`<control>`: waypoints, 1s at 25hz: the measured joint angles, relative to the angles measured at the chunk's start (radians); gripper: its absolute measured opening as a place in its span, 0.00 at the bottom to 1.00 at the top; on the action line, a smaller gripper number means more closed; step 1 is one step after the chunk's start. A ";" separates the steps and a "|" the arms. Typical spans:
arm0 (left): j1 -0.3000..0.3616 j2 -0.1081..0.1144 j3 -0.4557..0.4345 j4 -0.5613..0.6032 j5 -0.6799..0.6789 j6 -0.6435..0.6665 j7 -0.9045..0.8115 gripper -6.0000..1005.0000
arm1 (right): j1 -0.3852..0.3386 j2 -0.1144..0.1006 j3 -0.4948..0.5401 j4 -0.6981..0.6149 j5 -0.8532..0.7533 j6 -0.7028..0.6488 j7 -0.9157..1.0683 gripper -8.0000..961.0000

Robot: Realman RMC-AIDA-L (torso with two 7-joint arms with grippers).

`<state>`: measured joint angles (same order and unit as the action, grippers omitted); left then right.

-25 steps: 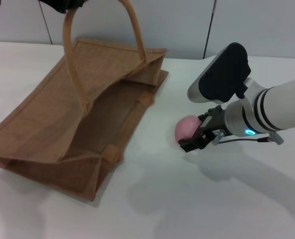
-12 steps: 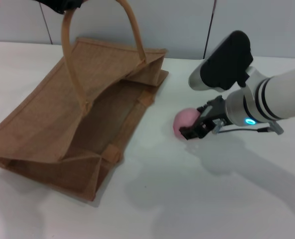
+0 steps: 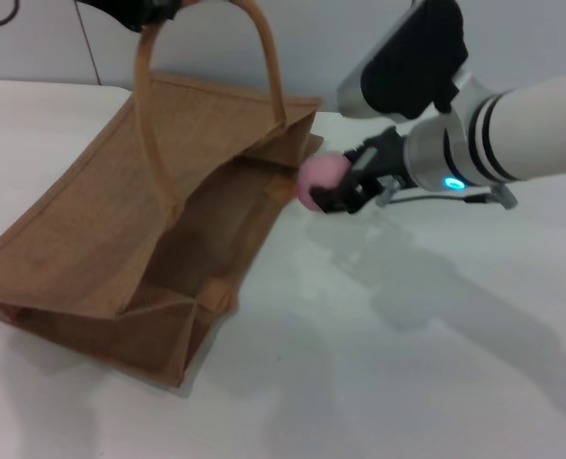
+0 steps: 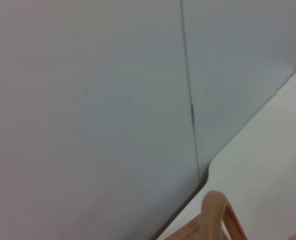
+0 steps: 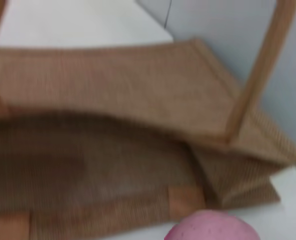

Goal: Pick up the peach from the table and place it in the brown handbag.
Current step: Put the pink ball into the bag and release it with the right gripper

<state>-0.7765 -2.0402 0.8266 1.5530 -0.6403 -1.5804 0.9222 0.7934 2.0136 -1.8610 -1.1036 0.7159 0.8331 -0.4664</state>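
1. Right gripper (image 3: 333,194) clenched on the peach (image 3: 319,179), carried clear of the table (image 3: 379,363), with a shadow cast on the white surface below.
2. Peach poised just beside the near edge of the brown handbag (image 3: 120,220), at the rim by the far corner of the mouth, not inside.
3. Handbag lying tilted on the table toward the robot's left, mouth gaping toward the right arm, dark interior showing.
4. One arched handle (image 3: 206,86) pulled upright; top of it lost under the dark left gripper (image 3: 140,10) at the upper edge of the head view. Cannot tell how that gripper's fingers stand.
5. In the right wrist view: pink peach (image 5: 213,227) close at the frame's edge, open bag mouth (image 5: 88,165) beyond it, one raised handle strap (image 5: 260,70) crossing in front of the grey wall.
6. In the left wrist view: grey panelled wall, a strip of white table (image 4: 268,165), the tan handle loop (image 4: 218,212), and a sliver of pink at the corner, too small to name with certainty.
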 joint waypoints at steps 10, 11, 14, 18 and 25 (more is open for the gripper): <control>0.006 0.000 0.030 0.042 -0.008 -0.003 -0.008 0.09 | 0.003 0.006 -0.010 -0.068 0.006 -0.001 -0.002 0.64; 0.007 0.000 0.032 0.044 -0.009 -0.003 -0.008 0.09 | 0.003 0.006 -0.013 -0.071 0.007 -0.001 -0.002 0.64; 0.011 0.001 0.034 0.050 -0.010 -0.003 -0.009 0.09 | 0.009 0.005 -0.014 -0.076 0.006 0.001 -0.002 0.62; 0.025 0.003 0.027 0.062 -0.007 -0.003 -0.008 0.09 | 0.012 0.004 -0.010 -0.078 0.006 0.006 -0.002 0.60; 0.041 0.005 0.030 0.085 -0.007 -0.015 -0.001 0.09 | 0.006 0.007 -0.027 -0.105 0.008 0.024 0.000 0.59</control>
<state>-0.7360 -2.0351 0.8568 1.6380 -0.6472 -1.5951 0.9213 0.7999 2.0201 -1.8880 -1.2087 0.7244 0.8568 -0.4661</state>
